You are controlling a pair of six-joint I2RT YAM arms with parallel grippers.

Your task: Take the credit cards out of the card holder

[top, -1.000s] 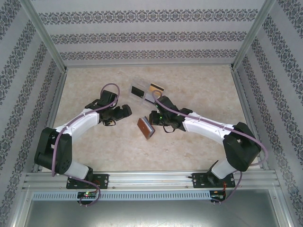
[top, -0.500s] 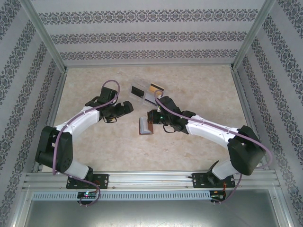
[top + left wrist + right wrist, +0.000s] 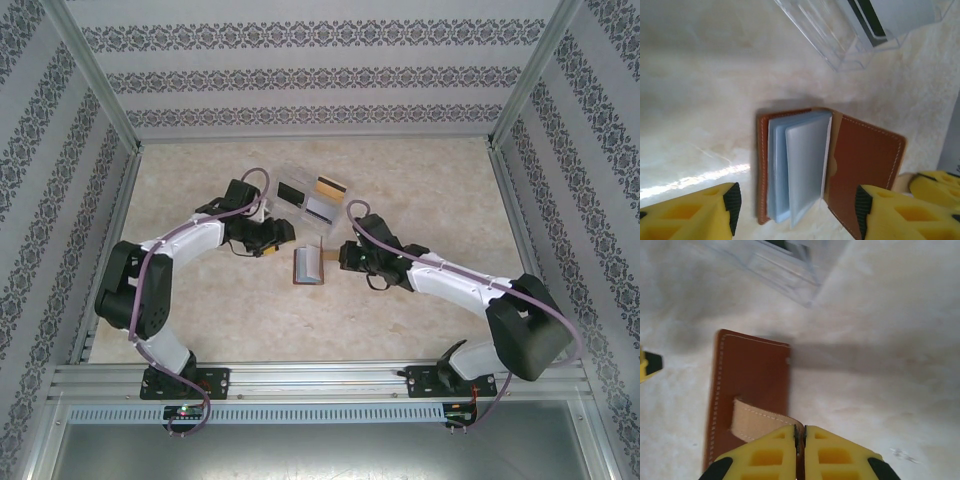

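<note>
The card holder [image 3: 308,266], brown with blue-grey pockets, lies open on the table between both arms. In the left wrist view its pockets [image 3: 797,165] fan up beside the brown cover [image 3: 867,165]. My left gripper [image 3: 795,215] is open, one finger on each side of the pockets' near end and apart from them. My right gripper [image 3: 800,440] is shut on the card holder's cover [image 3: 750,375], by its tan strap [image 3: 757,420]. Credit cards lie in the clear tray, one of them yellow-orange with a dark stripe [image 3: 327,186]. I cannot tell whether the pockets hold cards.
The clear plastic tray [image 3: 296,205] stands just behind the card holder, close to both grippers; in the left wrist view the tray [image 3: 835,37] is at the top. Open tabletop [image 3: 430,190] lies to the right and front. Metal rails edge the table.
My left gripper has moved right, up to the card holder, and its jaws have narrowed. The right gripper drew back to the right and the card holder now lies open.
</note>
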